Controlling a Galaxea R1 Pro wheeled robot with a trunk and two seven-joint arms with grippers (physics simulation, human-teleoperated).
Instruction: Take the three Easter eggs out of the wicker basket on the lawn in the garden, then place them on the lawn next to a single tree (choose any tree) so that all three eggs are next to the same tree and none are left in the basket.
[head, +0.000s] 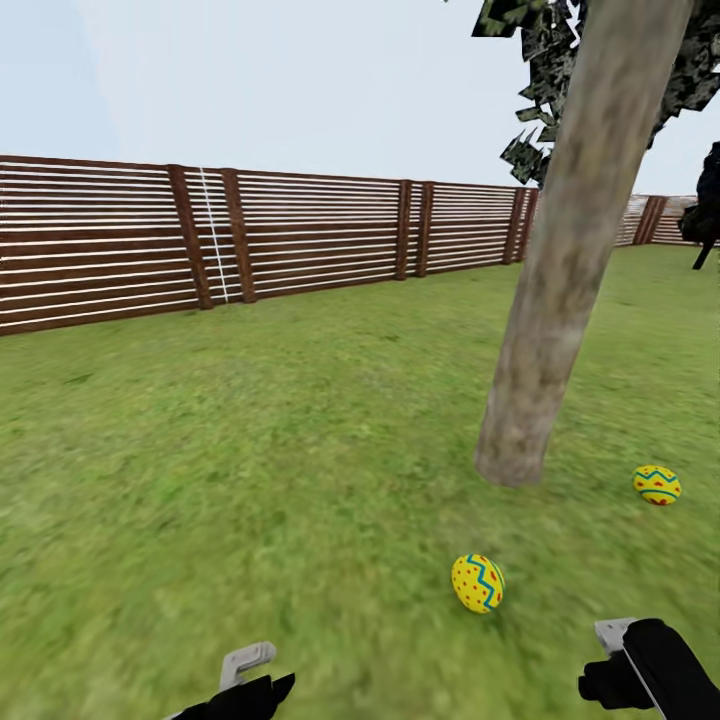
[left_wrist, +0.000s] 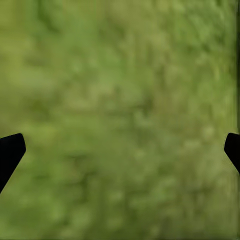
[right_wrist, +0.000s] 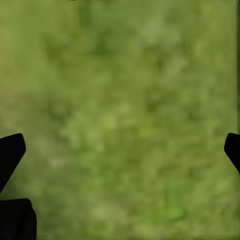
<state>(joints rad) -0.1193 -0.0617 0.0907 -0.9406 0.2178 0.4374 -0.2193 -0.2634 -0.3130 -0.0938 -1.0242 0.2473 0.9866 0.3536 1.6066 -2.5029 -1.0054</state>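
Two Easter eggs lie on the lawn (head: 250, 450) by the tree (head: 560, 280), whose thick grey-brown trunk leans up to the right. One egg (head: 478, 583) sits just in front of the trunk's foot, and the other (head: 657, 485) is to its right. The wicker basket is out of view. My left gripper (left_wrist: 120, 150) is open over bare grass, its black fingertips (left_wrist: 10, 152) far apart. My right gripper (right_wrist: 120, 150) is open too, with only grass between its fingertips (right_wrist: 11, 152). In the head view both wrists sit at the bottom edge, the left (head: 245, 688) and the right (head: 645, 665), short of the eggs.
A brown horizontal-slat fence (head: 300, 235) closes the garden along the back. A dark narrow tree (head: 708, 205) stands far off at the right edge. Open grass stretches left of the trunk.
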